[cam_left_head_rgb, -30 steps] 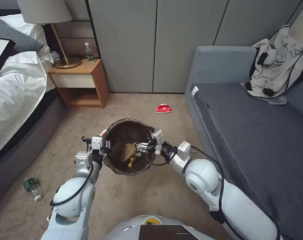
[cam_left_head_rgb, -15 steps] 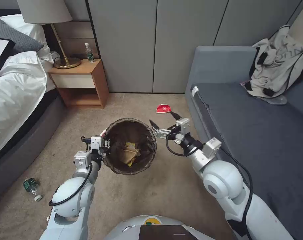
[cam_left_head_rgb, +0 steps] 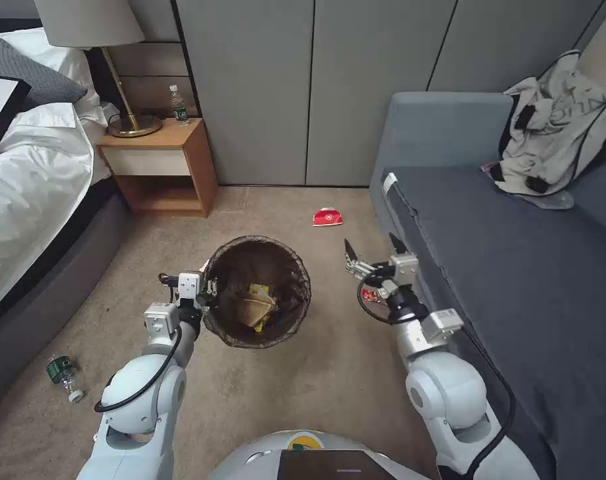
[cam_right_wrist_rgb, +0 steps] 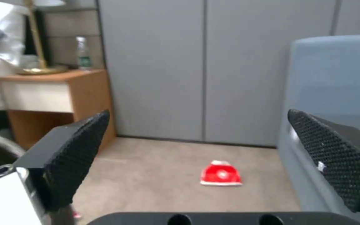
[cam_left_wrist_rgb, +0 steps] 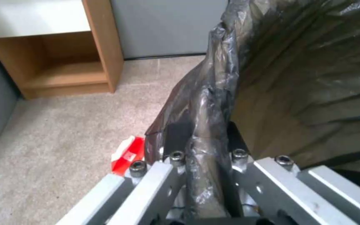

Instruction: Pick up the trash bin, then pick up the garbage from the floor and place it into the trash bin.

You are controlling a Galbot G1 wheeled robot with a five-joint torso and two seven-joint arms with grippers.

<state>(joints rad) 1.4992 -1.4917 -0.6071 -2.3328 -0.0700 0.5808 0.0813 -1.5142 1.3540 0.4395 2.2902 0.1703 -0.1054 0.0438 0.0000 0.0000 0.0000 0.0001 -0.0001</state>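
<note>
The trash bin, lined with a dark brown bag, hangs just above the carpet. My left gripper is shut on its left rim, and the wrist view shows the fingers pinching the bag-covered rim. A yellow wrapper and a tan paper bag lie inside. My right gripper is open and empty, to the right of the bin beside the sofa. A red-and-white carton lies on the carpet beyond it. Another red-and-white carton lies by the bin. A green-labelled bottle lies at the left.
A wooden nightstand with a lamp and a bottle stands at the back left beside the bed. The grey sofa with a jacket fills the right. A small red scrap lies under my right wrist.
My right gripper has pulled out from over the bin and swung right toward the sofa, open. The tan paper bag stays in the bin. The left arm holds still.
</note>
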